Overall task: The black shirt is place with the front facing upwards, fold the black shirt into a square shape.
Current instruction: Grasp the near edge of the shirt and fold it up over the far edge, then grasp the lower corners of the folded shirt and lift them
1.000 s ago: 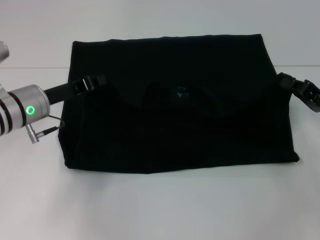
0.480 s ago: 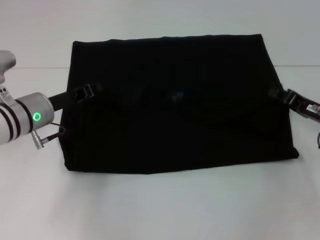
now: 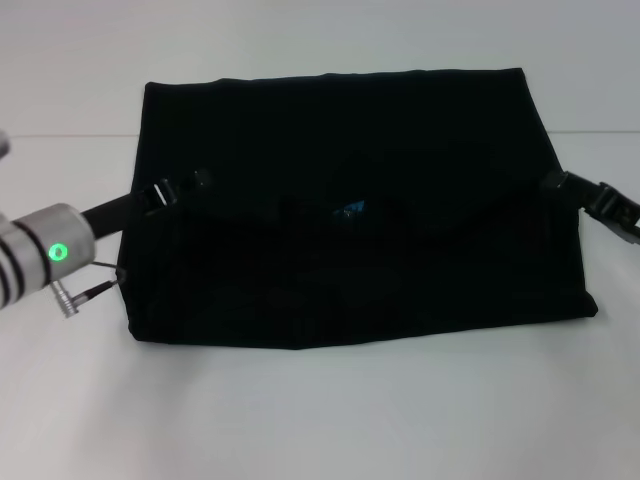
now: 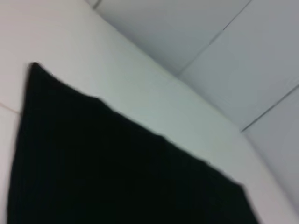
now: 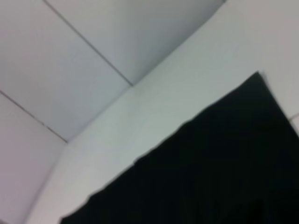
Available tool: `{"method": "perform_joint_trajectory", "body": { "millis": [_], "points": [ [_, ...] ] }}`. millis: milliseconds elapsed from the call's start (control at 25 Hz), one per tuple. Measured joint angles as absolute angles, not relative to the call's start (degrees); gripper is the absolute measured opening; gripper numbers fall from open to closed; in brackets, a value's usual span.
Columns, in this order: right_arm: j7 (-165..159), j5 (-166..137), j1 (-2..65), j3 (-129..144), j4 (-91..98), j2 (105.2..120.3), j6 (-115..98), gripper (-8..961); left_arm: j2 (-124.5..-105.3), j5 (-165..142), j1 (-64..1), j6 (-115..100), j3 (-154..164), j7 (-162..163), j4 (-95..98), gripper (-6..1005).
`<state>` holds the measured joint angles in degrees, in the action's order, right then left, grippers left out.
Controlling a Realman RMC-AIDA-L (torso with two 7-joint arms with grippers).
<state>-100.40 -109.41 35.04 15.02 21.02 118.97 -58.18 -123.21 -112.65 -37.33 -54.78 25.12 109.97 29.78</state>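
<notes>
White table [image 3: 320, 410] is carrying the shirt [image 3: 350, 120], lying centred as a wide, already folded rectangle, blue label [image 3: 350, 210] showing mid-cloth. Left gripper [image 3: 175, 187] is sitting at the shirt's left edge, low on the cloth; fingers' state: cannot tell. Right gripper [image 3: 560, 184] is sitting at the right edge, likewise cannot tell. Judgement: no side fold is being set up. Next move is calling for both grippers drawn back, leaving the cloth as it is.
</notes>
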Motion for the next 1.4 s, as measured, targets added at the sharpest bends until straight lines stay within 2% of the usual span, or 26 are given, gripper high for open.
{"method": "perform_joint_trajectory", "body": {
  "millis": [160, 320, 400, 520, 560, 680, 960, 1400],
  "points": [
    [-98.4, -106.3, 32.4, 15.0, 21.2, 118.35, -64.4, 524, -120.63, -107.2, -34.0, -65.0, 25.2, 110.1, 29.6, 482],
    [-96.7, -107.2, 30.4, 17.2, 21.5, 117.04, -70.2, 615, -117.84, -106.4, -31.4, -74.5, 26.0, 112.8, 29.4, 627],
    [-94.4, -108.9, 29.9, 20.5, 21.7, 116.33, -74.0, 701, -115.59, -107.6, -30.5, -78.1, 28.6, 116.3, 28.9, 647],
    [-89.1, -111.0, 29.5, 24.7, 22.1, 116.08, -78.7, 829, -112.44, -109.9, -29.8, -81.1, 32.6, 120.3, 28.4, 678],
    [-86.1, -111.6, 29.5, 26.3, 22.3, 116.19, -80.4, 829, -111.45, -111.2, -29.6, -81.9, 33.5, 121.4, 28.4, 688],
    [-80.1, -113.1, 29.4, 29.7, 22.6, 116.82, -83.1, 827, -110.14, -115.7, -29.3, -82.7, 33.7, 122.9, 29.3, 708],
    [-73.4, -113.7, 29.8, 36.6, 23.0, 118.82, -83.8, 826, -110.91, -123.2, -29.3, -81.2, 34.0, 118.4, 33.4, 707],
    [-72.1, -113.7, 30.0, 40.4, 23.3, 119.56, -82.7, 825, -112.12, -125.0, -29.6, -76.2, 36.0, 110.2, 33.6, 704]
  ]
}}
